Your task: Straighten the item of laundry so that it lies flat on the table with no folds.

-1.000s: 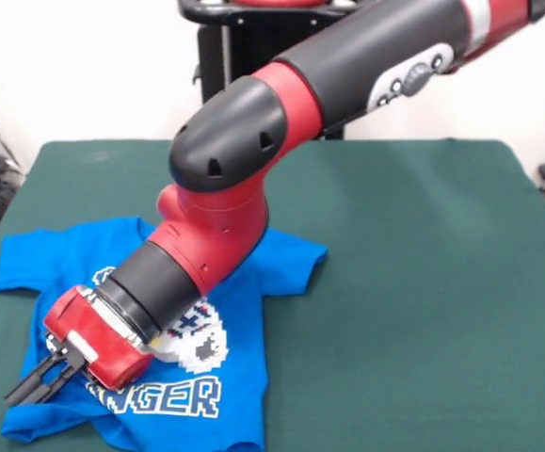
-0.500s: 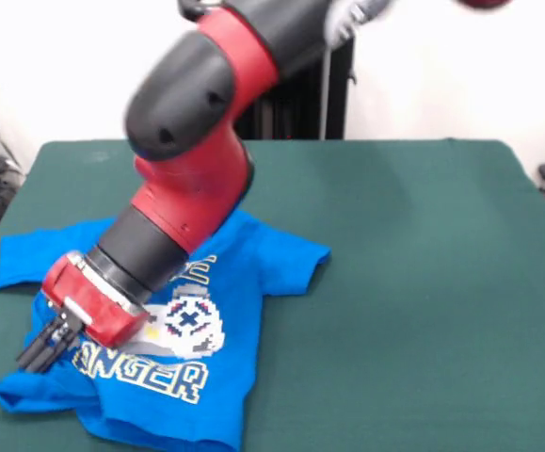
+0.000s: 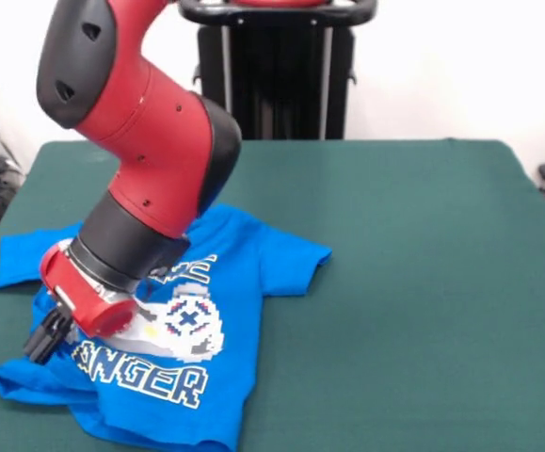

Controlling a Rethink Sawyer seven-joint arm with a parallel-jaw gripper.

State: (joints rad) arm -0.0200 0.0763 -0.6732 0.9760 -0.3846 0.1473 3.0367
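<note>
Laundry item (image 3: pixel 225 282), a bright blue T-shirt, lies print-up on the green bench (image 3: pixel 413 282), at its left part in the front view. One sleeve is spread to each side, and the lower left corner is bunched into folds. My fingers (image 3: pixel 44 341) hang close together over that corner; I cannot tell if they pinch cloth.

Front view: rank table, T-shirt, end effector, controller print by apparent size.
1. table, largest by far.
2. T-shirt.
3. end effector, red head and black fingers.
4. controller print.
</note>
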